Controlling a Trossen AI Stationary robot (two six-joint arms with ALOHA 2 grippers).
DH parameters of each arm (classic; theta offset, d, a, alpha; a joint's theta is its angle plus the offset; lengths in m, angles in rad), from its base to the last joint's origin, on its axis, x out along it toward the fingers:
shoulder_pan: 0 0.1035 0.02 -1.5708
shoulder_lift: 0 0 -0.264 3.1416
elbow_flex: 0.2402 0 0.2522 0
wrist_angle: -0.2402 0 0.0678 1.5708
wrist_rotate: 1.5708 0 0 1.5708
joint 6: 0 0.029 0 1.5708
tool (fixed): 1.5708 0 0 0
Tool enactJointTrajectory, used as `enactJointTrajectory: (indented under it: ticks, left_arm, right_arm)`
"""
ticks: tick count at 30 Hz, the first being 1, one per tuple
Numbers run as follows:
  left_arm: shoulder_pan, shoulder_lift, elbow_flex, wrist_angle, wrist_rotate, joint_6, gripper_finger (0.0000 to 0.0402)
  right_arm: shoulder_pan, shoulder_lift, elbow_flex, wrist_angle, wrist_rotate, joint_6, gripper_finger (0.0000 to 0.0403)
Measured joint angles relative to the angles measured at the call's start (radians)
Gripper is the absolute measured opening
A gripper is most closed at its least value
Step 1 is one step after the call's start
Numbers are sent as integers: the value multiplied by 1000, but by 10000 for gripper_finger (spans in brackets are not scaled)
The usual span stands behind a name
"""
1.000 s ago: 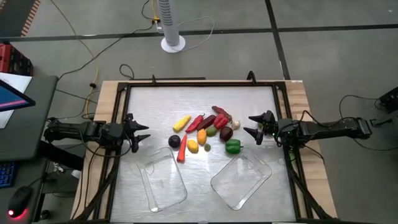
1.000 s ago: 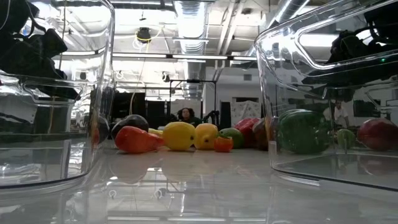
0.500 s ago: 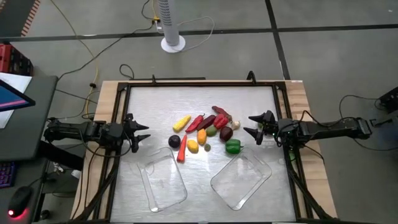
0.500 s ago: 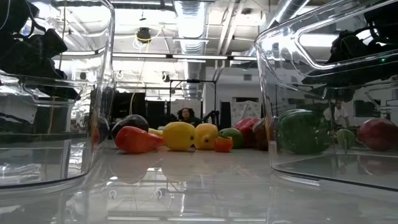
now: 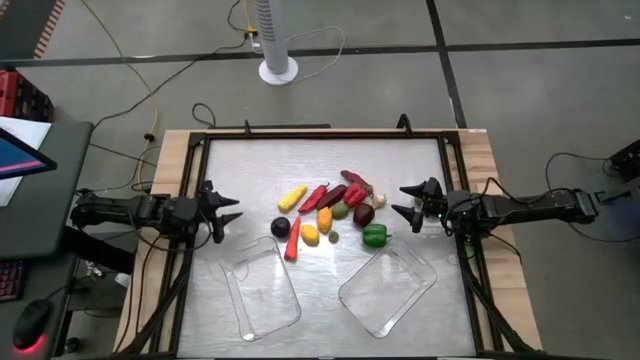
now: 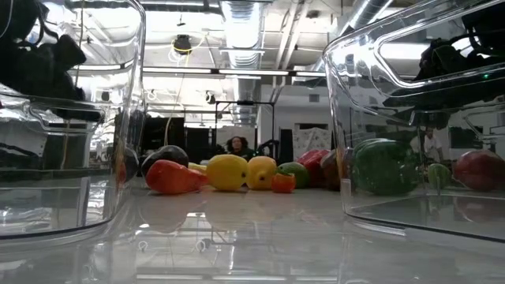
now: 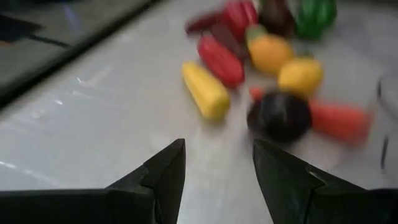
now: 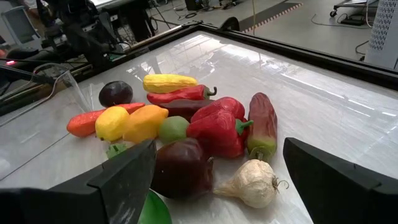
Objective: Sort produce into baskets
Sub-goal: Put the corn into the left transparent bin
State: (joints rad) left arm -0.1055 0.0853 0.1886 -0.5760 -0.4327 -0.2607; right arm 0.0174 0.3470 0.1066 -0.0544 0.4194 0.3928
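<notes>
On the shiny metal table (image 5: 250,170), we've got the produce (image 5: 330,211) heaped mid-table and both baskets (image 5: 262,287) near the front edge. Left gripper (image 5: 228,211), part open, and right gripper (image 5: 404,198), spread wide, hover at the side edges, holding nothing.

A robotics lab or industrial workshop: beyond the shiny grey metal-topped desk with a pale wooden rim (image 5: 175,160), the low view shows a high open ceiling with bare silver ducts and strip lights (image 6: 245,24). From above, grey concrete floor (image 5: 520,90), loose yellow and black cables (image 5: 150,85), a white pedestal fan base (image 5: 278,68).
</notes>
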Motion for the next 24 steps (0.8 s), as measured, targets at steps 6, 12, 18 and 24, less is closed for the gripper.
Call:
enactJointTrajectory:
  ticks: [6, 12, 18, 24]
  left_arm:
    - [0, 0, 0, 227, -93, -240, 174]
    - [0, 0, 0, 374, -198, -314, 174]
    - [0, 0, 0, 397, -262, -316, 174]
    - [0, 0, 0, 390, -287, -316, 174]
  right_arm:
    - [0, 0, 0, 0, 0, 0, 376]
    - [0, 0, 0, 4, 0, 1, 376]
    - [0, 0, 0, 18, 0, 135, 376]
    - [1, 0, 0, 25, 20, 236, 376]
